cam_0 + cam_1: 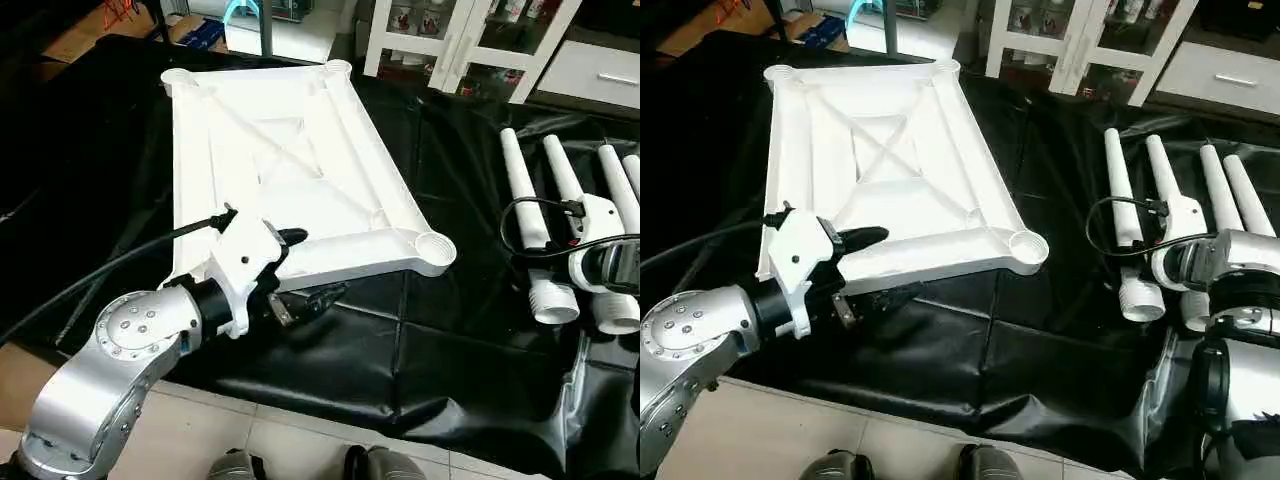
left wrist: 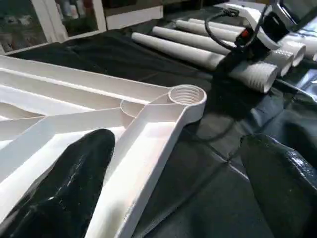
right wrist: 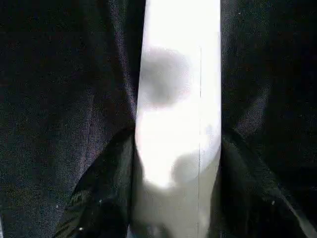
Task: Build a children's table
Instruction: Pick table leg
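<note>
At the left, the left end effector (image 1: 300, 268) stood spread wide and empty at the near edge of the tabletop (image 1: 290, 160), one finger above the rim and the other below it toward the black-draped worktop (image 1: 440, 330), straddling the edge without closing on it. The tabletop lay upside down, its X-ribbed underside up, its long axis running away from the robot, and its near-right corner socket (image 1: 434, 248) open and unfilled. Further right, well apart from that socket, the legs (image 1: 522, 190) lay side by side on the worktop, their long axes also pointing away from the robot and their threaded ends nearest it. The right end effector (image 3: 176, 198) sat over one of these legs, its fingers (image 3: 99, 198) hugging both sides of the tube, apparently grasping it. The right arm was plainly the nearer to the legs; the gripped leg would probably have to travel leftward to the open socket and be stood upright there.
</note>
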Robot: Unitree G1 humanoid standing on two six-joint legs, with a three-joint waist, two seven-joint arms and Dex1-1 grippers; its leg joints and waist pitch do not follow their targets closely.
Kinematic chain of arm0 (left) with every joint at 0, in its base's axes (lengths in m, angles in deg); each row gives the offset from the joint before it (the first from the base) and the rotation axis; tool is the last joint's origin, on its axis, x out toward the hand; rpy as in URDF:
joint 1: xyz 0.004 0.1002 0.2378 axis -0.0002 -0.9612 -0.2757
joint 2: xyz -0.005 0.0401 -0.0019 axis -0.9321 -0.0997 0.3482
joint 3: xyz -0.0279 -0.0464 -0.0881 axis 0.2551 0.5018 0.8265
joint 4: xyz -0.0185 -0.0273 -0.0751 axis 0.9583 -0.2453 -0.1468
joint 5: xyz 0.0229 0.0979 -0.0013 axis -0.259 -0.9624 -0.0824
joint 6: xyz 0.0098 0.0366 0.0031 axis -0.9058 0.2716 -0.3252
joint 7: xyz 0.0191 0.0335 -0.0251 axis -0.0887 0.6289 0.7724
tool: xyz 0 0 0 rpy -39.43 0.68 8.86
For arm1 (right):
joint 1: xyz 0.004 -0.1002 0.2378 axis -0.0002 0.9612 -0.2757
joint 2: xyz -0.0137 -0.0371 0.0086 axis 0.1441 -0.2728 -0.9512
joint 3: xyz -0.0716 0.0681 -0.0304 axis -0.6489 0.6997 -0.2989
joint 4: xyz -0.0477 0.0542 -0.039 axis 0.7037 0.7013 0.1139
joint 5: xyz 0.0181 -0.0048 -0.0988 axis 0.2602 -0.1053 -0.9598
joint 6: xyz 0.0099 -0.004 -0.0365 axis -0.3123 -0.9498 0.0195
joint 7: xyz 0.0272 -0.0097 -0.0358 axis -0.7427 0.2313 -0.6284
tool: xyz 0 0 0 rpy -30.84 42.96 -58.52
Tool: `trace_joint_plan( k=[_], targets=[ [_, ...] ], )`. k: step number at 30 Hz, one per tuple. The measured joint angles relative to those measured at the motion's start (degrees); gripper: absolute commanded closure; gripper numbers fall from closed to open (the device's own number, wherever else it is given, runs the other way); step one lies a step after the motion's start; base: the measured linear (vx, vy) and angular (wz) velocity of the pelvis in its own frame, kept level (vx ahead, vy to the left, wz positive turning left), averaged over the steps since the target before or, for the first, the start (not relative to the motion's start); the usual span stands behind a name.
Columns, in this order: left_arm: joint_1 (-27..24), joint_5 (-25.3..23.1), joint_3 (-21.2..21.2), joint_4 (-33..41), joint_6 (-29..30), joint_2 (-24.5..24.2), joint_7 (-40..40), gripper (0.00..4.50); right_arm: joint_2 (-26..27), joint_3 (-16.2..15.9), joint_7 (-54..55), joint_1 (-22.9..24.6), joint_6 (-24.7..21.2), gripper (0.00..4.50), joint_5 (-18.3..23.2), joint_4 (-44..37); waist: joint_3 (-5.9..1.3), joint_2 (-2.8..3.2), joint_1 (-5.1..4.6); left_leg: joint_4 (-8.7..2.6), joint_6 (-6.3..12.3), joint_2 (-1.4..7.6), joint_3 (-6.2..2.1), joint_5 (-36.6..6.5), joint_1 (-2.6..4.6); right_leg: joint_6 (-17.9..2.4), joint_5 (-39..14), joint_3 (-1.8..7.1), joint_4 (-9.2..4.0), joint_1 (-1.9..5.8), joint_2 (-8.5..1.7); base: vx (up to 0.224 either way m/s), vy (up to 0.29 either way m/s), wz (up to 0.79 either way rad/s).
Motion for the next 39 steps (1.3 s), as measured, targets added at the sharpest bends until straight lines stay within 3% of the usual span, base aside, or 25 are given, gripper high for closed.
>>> trace_joint_plan(
  k=[5, 9, 14, 19, 21, 26, 33, 39],
  targets=[
    [3.5, 0.2, 4.0, -3.6, -0.1, 4.6, 4.9, 0.0, -0.1, 0.9, -0.3, 0.4, -1.0, 2.64, 2.0, -3.5, 0.01, 0.02, 0.0, 0.07, 0.03, 0.0, 0.01, 0.0, -0.07, 0.0, 0.0, 0.01, 0.04, -0.06, 0.0, 0.0, 0.0, 0.0],
    [12.3, 2.7, 11.4, -7.5, 0.4, 11.1, 12.3, 0.0, 0.1, 0.9, -3.4, -1.0, -4.4, 2.64, 4.7, -14.8, 0.0, 0.04, -0.27, 0.15, 0.13, 0.04, 0.02, 0.1, -0.15, -0.2, 0.1, 0.01, 0.07, -0.14, 0.02, 0.0, 0.0, 0.0],
    [16.7, 9.4, 15.0, -9.5, 2.7, 15.4, 14.5, 0.0, 2.3, 0.4, -7.5, -0.8, -5.1, 2.64, 9.9, -31.1, -0.01, 0.01, 0.39, 0.15, 0.13, 0.18, 0.02, 0.1, -0.18, -0.2, 0.1, -0.11, 0.05, -0.15, 0.08, 0.0, 0.0, 0.0],
    [23.4, 14.2, 19.8, -13.9, 3.9, 21.9, 19.9, 0.0, 4.9, -2.5, -15.6, 9.1, 1.6, 2.64, 16.5, -51.6, 0.01, -0.09, 1.77, 0.26, 0.14, 0.3, 0.09, 0.1, -0.34, -0.2, 0.1, -0.17, 0.02, -0.21, 0.08, 0.0, 0.0, 0.0],
    [25.7, 14.6, 20.7, -14.4, 3.9, 22.2, 20.9, 0.0, 6.3, -5.4, -18.4, 10.5, 1.9, 2.64, 18.9, -57.5, 0.0, -0.08, 1.73, 0.4, 0.19, 0.3, 0.09, 0.1, -0.4, -0.2, 0.1, -0.16, 0.05, -0.22, 0.07, 0.0, 0.0, 0.0],
    [29.1, 16.0, 21.1, -15.2, 4.9, 22.1, 21.9, 0.0, 6.5, -8.6, -20.9, 15.3, 4.4, 2.64, 19.6, -67.9, -0.08, -0.41, 2.31, 0.58, 0.19, 0.33, 0.06, 0.1, -0.51, -0.2, 0.1, -0.19, 0.06, -0.2, 0.06, 0.0, 0.0, 0.0],
    [32.4, 24.5, 24.2, -15.2, 8.0, 24.1, 23.2, 0.0, 6.4, -10.9, -22.0, 18.1, 5.9, 2.64, 20.5, -74.5, -0.06, -0.61, 2.78, 0.67, 0.2, 0.32, 0.05, 0.1, -0.62, -0.2, 0.2, -0.17, 0.06, -0.2, 0.05, 0.0, 0.0, 0.0],
    [32.4, 28.6, 26.3, -15.2, 10.0, 24.1, 24.4, 0.0, 3.5, -12.4, -24.5, 19.5, 6.1, 2.64, 21.2, -78.1, -0.04, -0.81, 2.85, 0.67, 0.19, 0.33, 0.02, 0.1, -0.64, -0.2, 0.2, -0.19, 0.06, -0.21, 0.06, 0.0, 0.0, 0.0]
  ],
)
